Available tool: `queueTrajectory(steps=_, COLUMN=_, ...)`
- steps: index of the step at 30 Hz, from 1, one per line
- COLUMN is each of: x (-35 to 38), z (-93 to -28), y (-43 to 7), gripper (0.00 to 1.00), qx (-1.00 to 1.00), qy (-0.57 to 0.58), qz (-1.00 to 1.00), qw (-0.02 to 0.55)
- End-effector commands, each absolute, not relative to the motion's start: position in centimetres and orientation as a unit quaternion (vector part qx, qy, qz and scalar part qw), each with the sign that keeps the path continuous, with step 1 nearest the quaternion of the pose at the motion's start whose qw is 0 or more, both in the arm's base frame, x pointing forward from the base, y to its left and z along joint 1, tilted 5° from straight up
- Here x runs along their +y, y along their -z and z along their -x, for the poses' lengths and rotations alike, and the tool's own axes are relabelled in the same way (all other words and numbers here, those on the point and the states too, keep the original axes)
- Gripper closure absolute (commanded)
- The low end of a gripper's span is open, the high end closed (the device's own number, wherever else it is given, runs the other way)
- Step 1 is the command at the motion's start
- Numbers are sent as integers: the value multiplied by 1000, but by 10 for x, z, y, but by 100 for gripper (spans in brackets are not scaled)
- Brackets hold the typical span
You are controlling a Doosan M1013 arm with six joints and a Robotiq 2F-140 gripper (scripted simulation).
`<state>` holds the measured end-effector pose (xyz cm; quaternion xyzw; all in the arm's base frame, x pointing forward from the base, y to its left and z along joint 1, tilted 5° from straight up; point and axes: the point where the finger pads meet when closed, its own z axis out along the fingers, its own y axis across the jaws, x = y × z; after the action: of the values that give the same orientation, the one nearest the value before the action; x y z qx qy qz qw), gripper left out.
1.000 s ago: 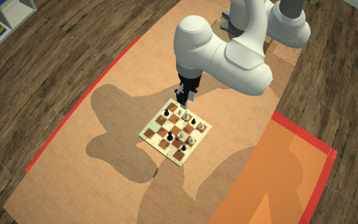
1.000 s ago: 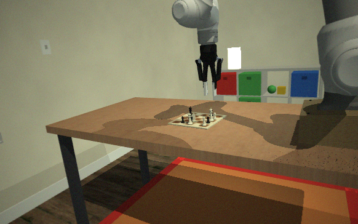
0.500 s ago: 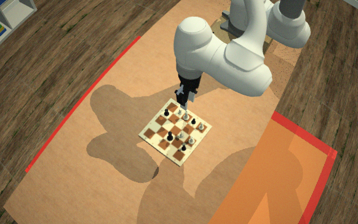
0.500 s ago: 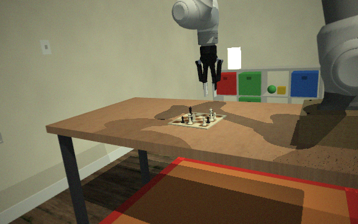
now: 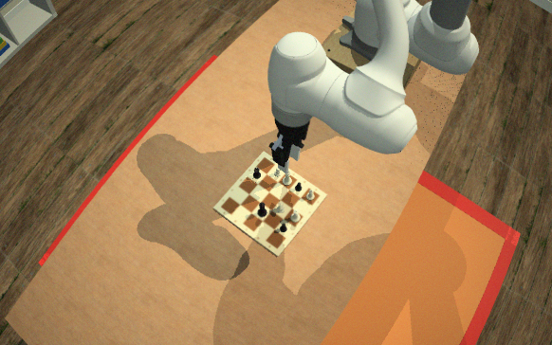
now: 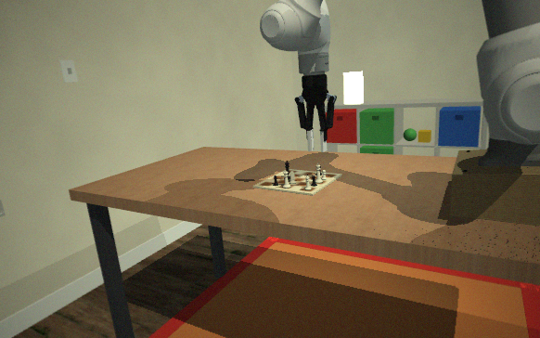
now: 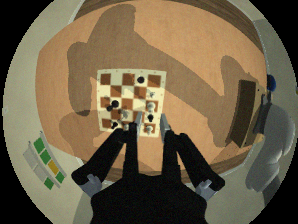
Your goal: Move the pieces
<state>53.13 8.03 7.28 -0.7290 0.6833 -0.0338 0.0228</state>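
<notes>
The small chessboard lies in the middle of the wooden table, with several black and white pieces standing upright on it. It also shows in the exterior view and in the wrist view. My gripper hangs well above the board's far side, pointing straight down. Its fingers are narrowed to a small gap and nothing is between them. In the top view the fingertips line up over a white piece near the far edge. The board's edge letters are too small to read.
The arm's base stands on the table's right end. A shelf with red, green and blue bins stands against the wall behind. A red-edged orange zone marks the floor beside the table.
</notes>
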Motion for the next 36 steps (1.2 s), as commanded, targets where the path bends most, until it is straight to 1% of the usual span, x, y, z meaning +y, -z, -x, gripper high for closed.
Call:
queueTrajectory(steps=1, x=80, z=-532, y=-70, gripper=75, qx=683, qy=34, qz=729, qw=23)
queueTrajectory(steps=20, x=80, z=-533, y=-47, gripper=75, qx=683, qy=34, qz=729, qw=23)
queueTrajectory(steps=36, x=80, z=-534, y=-43, gripper=75, qx=683, qy=34, qz=729, qw=23)
